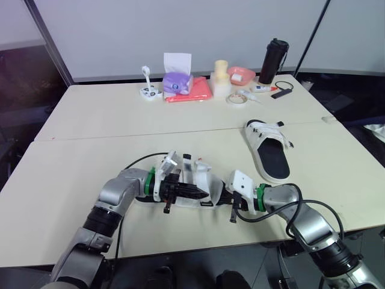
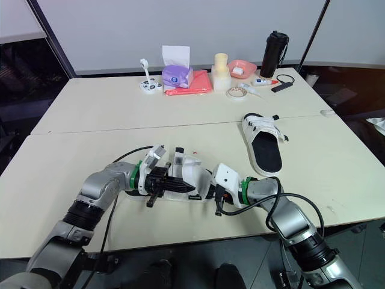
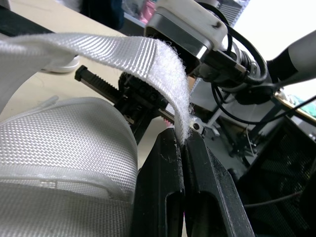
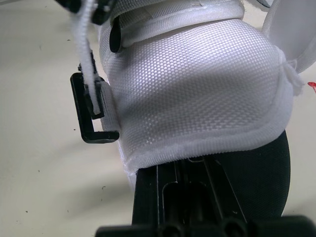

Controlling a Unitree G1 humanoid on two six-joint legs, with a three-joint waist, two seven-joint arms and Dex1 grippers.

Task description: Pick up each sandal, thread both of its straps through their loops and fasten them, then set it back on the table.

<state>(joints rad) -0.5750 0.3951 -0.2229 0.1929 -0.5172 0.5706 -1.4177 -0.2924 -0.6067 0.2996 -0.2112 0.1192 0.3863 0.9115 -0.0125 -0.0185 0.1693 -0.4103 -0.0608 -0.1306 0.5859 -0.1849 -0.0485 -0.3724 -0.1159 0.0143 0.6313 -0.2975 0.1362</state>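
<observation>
Step in hand, as judged: threading the first sandal's strap.
- Left gripper: fingers pinched together on the strap end.
- Sandal: at the table's 6 o'clock edge, at 3 o'clock from that gripper.
- Right gripper: apparently clamped on its sole.
- Second sandal: at 2 o'clock.

Next move: the strap end needs feeding through the black loop.

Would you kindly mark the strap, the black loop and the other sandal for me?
strap [image 3: 118, 54], left wrist view, on its woven face.
black loop [image 4: 77, 116], right wrist view, on its outer bar.
other sandal [image 1: 272, 161], left eye view, on its black footbed.
</observation>
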